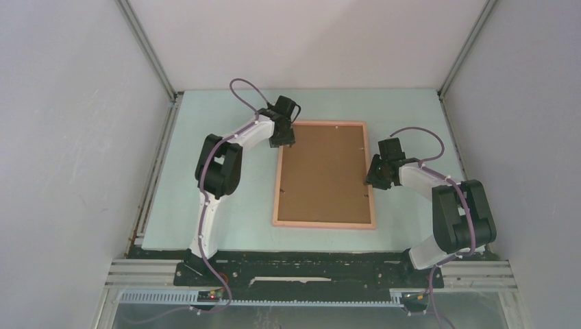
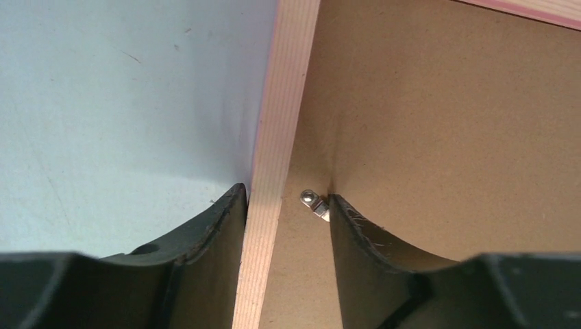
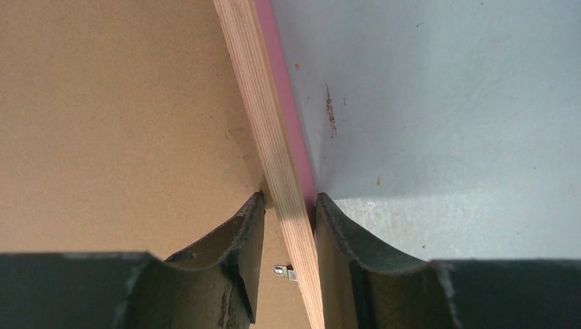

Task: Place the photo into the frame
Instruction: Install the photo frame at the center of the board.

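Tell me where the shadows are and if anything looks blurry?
Top view: soft even light, no glare. Left wrist view: the backing board darkens beside the fingers. Right wrist view: the grain of the frame looks sharp; the table is shaded unevenly.

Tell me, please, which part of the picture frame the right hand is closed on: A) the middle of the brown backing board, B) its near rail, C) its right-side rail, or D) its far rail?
C: in the right wrist view the right hand has its fingers pressed on either side of the picture frame at its thin side rail, and the top view places that hand on the frame's right side.
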Available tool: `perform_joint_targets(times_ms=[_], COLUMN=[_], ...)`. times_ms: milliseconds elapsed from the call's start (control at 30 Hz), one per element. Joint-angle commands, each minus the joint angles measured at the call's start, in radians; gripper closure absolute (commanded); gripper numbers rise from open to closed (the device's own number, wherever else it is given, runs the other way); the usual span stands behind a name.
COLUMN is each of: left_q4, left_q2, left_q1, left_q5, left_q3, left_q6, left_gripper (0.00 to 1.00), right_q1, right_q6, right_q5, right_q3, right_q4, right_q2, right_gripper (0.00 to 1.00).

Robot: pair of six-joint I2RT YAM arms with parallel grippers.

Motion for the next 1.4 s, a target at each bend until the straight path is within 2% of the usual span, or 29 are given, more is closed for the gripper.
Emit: perform_joint_targets(times_ms=[0,333,533,600,700,933,1200,1367], left_q4=[-0.032,-0.077,-0.063,-0.023,-0.004,0.000,0.002,0.028], left_q2=[-0.011,-0.030,-0.063,-0.091,-0.120,-0.151,-0.138,-0.141], left_q1=[0.001,0.018,0.030,0.030,0.030,0.031,0.042,0.042], left_q5=[-0.028,-0.123,-0.138,-0.116,-0.071,-0.024,-0.012,0.038], left_q3=[-0.001,-0.012,-0.025,-0.059,-0.075,-0.080,-0.100,-0.131], left_q6=[0.024,0.081,0.177,0.259,0.332,0.287,0.259,0.256], left_gripper=[0.56,0.89,0.98,0.94,0.75,0.54,0.57,0.43], right_q1=[0.017,0.018,0.018,0.018,0.019,0.022,0.023,0.025], right_q6=[-0.026,-0.026,-0.026,-0.027,-0.027,-0.027,-0.028,-0.031], right_q5=[0.030,0.030,0.030,0.030,0.030,0.030,0.030,0.030], right_q3=[-0.006,-0.006,-0.006,-0.007,-0.006,-0.006,-0.006,-0.006], right_q4=[-0.022,-0.023,-0.023,-0.023,-0.022,-0.021,-0.021,-0.019], right_q2=[0.033,0.032,0.033,0.034,0.034,0.034,0.031,0.032], right_gripper=[0.61,0.61,0.61,0.61,0.61,0.61,0.61,0.61])
